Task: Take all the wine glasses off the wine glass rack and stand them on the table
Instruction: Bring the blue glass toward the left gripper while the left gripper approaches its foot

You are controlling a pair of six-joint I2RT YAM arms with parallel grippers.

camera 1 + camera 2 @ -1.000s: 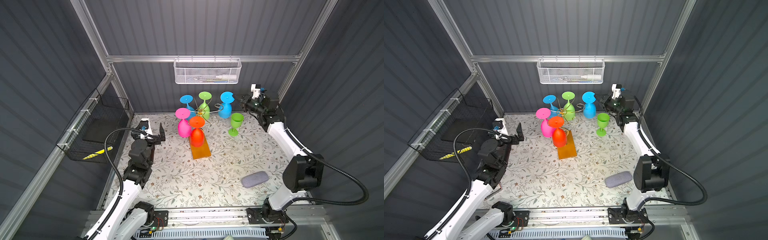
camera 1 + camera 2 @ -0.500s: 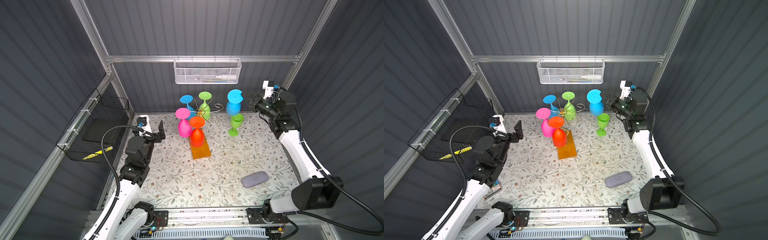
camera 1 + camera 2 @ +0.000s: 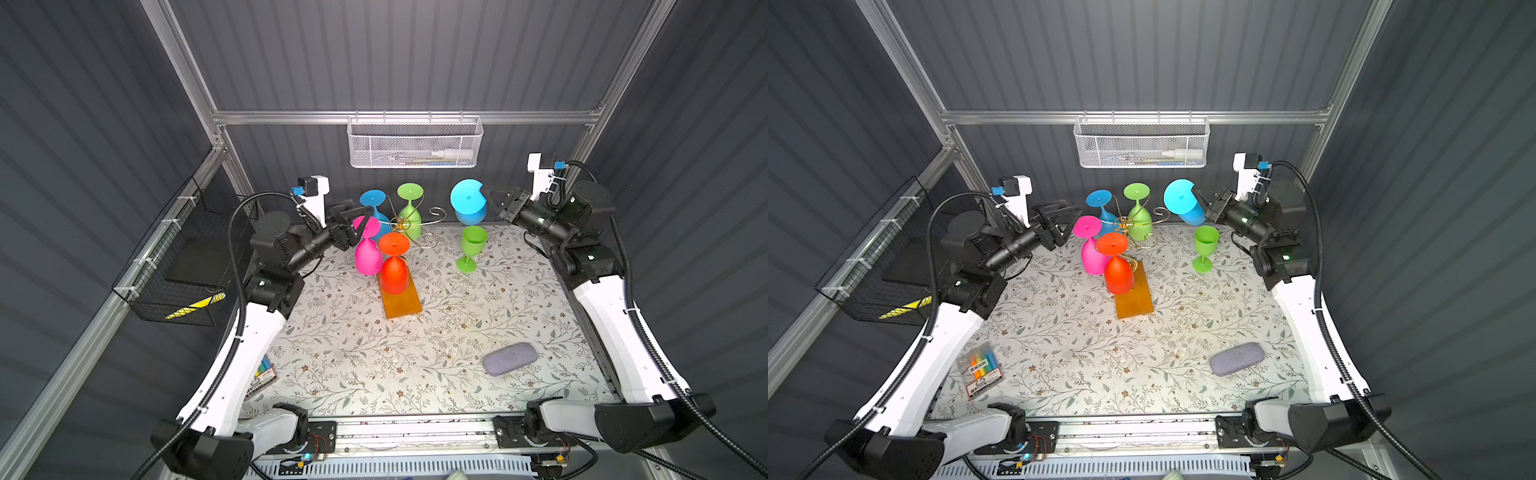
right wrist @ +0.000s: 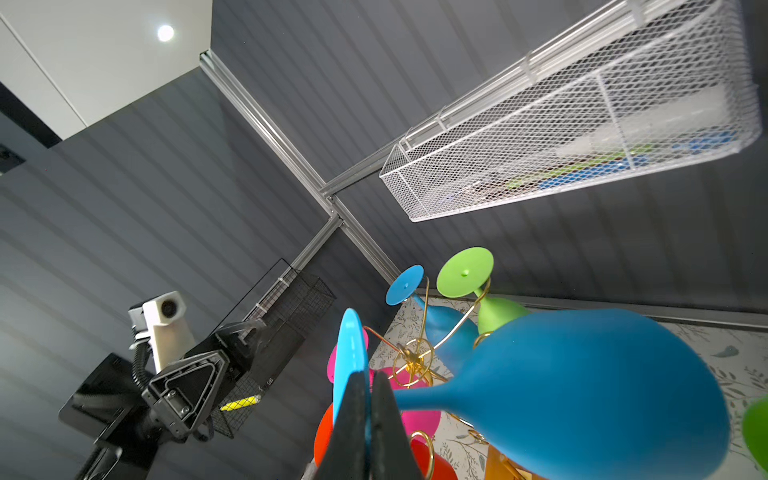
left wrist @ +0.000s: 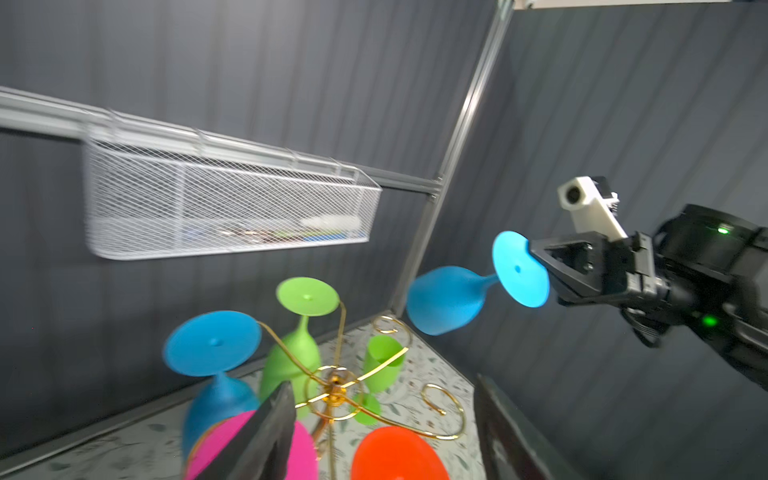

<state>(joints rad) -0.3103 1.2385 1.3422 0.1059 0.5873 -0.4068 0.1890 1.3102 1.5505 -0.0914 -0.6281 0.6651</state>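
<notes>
The gold wire wine glass rack stands on its amber base. Pink, orange, blue and green glasses hang on it upside down. My right gripper is shut on the foot disc of a light blue wine glass, holding it tilted in the air to the right of the rack, clear of the arms. My left gripper is open at the rack's left side, by the pink glass's foot.
A green glass stands upright on the floral mat right of the rack. A white mesh basket hangs on the back wall, a black wire basket on the left wall. A grey case and a marker pack lie near the front.
The right gripper has drawn the light blue glass off the rack, to the right, and tilted it. The left arm has risen and reached in to the pink glass, its jaws narrowing.
</notes>
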